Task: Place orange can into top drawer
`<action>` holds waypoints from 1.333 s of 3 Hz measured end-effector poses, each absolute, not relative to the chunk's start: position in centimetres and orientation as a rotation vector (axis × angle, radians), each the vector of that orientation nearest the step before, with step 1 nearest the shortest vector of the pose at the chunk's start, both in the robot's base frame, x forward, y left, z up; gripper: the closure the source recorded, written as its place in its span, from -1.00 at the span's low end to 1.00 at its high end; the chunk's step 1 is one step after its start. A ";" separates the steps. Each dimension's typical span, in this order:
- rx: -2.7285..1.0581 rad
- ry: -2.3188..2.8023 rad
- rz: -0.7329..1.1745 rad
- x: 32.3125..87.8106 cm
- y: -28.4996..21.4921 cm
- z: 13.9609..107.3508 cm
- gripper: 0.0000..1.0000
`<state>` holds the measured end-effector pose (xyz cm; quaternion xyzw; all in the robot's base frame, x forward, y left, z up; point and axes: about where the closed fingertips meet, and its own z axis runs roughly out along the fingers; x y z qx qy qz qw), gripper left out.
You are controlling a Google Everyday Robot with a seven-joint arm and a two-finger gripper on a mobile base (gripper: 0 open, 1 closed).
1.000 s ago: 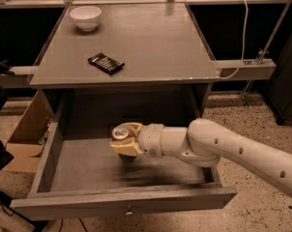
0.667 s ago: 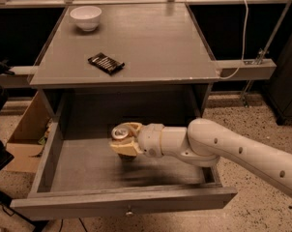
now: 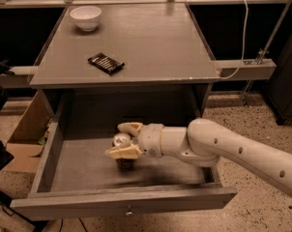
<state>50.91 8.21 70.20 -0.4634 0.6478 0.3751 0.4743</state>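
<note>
The orange can (image 3: 124,162) stands upright on the floor of the open top drawer (image 3: 126,198), silver top (image 3: 121,140) facing up. My gripper (image 3: 125,140) reaches into the drawer from the right. One pale finger (image 3: 129,127) is behind the can. The other finger (image 3: 123,152) is in front and covers part of the can's body. The fingers are spread on either side of the can and look loose around it.
A white bowl (image 3: 85,17) sits at the back left of the cabinet top (image 3: 151,42). A flat dark snack bar (image 3: 106,63) lies near its front left. A cardboard box (image 3: 25,134) stands on the floor to the left of the drawer.
The can sits lower between the fingers than before, down on the drawer floor. The front finger has eased slightly away. The arm has barely moved.
</note>
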 end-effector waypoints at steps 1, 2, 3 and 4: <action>-1.133 1.584 0.917 50.9 8.2 70.2 -1.00; -1.133 1.584 0.918 50.9 8.2 70.2 -1.00; -1.161 1.549 0.917 51.3 6.1 72.8 -1.00; -1.212 1.519 0.898 51.0 3.5 76.2 -1.00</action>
